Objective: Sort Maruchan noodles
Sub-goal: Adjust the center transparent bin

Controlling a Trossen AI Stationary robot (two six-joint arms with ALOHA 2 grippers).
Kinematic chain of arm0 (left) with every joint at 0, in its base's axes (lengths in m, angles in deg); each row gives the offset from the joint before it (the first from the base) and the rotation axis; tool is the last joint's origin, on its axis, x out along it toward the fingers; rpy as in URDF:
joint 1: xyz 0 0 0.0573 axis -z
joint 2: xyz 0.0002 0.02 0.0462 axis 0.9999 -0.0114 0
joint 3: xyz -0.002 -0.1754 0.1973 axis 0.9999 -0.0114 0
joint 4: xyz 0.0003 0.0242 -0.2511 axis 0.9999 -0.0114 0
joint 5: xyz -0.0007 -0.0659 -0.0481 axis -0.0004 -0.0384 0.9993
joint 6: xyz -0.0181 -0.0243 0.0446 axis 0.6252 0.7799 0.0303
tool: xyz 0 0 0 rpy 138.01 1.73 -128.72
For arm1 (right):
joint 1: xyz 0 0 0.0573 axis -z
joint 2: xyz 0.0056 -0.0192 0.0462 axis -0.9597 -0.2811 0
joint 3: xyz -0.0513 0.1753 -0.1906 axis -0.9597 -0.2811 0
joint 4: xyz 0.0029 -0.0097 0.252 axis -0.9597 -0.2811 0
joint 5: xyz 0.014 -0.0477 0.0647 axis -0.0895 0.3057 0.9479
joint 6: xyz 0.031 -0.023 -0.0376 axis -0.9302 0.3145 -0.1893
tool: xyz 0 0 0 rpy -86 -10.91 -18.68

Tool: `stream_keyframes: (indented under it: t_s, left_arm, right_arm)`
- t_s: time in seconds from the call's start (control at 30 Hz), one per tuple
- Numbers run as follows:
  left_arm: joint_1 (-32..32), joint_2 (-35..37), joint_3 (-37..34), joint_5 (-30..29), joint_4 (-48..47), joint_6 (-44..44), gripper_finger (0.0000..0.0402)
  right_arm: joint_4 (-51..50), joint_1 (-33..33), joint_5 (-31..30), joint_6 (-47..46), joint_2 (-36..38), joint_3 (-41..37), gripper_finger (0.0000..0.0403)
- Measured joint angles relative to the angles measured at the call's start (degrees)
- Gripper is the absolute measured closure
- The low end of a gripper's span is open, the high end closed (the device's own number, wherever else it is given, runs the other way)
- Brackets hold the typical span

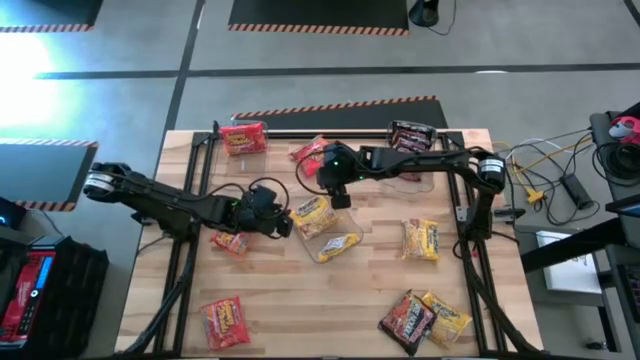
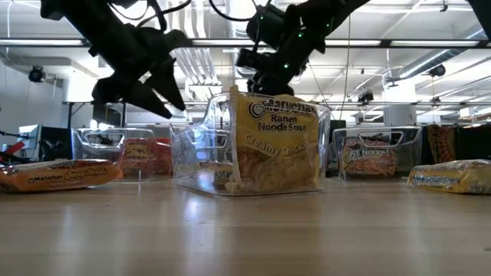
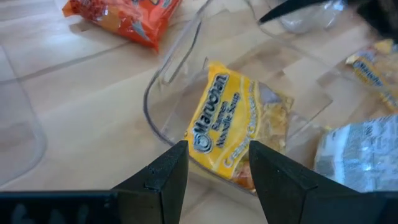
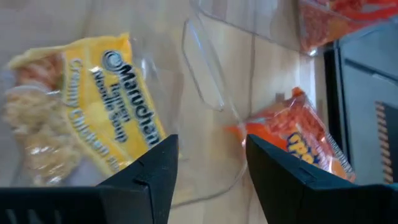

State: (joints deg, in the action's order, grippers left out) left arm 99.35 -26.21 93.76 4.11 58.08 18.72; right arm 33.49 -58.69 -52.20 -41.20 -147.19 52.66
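**Entry: yellow noodle packet in the centre bin, both grippers above it**

Landmark: clear bin (image 1: 325,232), mid-table.

- Yellow packet (image 2: 270,146): inside the clear bin, standing on edge and leaning against the bin wall, printed face outward. Its long axis runs up out of the bin, not flat along the floor. A second yellow packet (image 1: 340,243) lies in the same bin beside it.
- Right gripper (image 1: 338,190): directly over the far rim of the bin, the nearer of the two to the standing packet. Jaws spread, nothing between them; the packet lies just below and to one side of the gap.
- Left gripper (image 1: 281,222): just beside the bin's left wall, pointing at it. Jaws apart and empty; the yellow packet shows through the gap, past the bin wall.
- Loose packets outside the bin: orange-red packet (image 1: 231,241) just left of the left gripper; yellow packet (image 1: 421,239) well right of the bin; dark packet (image 1: 405,318) and red packet (image 1: 223,322) near the front edge.

Judgement: the drop into the bin looks finished; the left gripper is nearer the orange-red packet.
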Motion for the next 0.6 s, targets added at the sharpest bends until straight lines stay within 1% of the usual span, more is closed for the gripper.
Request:
stream_keyframes:
  t_s: [0.2, 0.37, 0.53, 0.6]
  left_arm:
    - [0.0, 0.0, 1.0, -0.2, 0.0, 1.7, 0.0249]
    - [0.0, 0.0, 1.1, -2.9, 0.0, 1.8, 0.0249]
    - [0.0, 0.0, 1.1, -3.1, 0.0, 2.4, 0.0249]
    - [0.0, 0.0, 1.1, -3.1, 0.0, 2.5, 0.0249]
  right_arm:
    - [1.0, 2.3, 0.3, 1.0, -1.5, 0.4, 0.0225]
    - [1.1, 3.5, 5.1, 1.5, -3.1, 2.1, 0.0227]
    - [-0.7, 4.3, 8.0, 1.4, -5.2, 3.8, 0.0227]
    - [-1.9, 4.3, 8.1, 1.5, -6.1, 4.8, 0.0227]
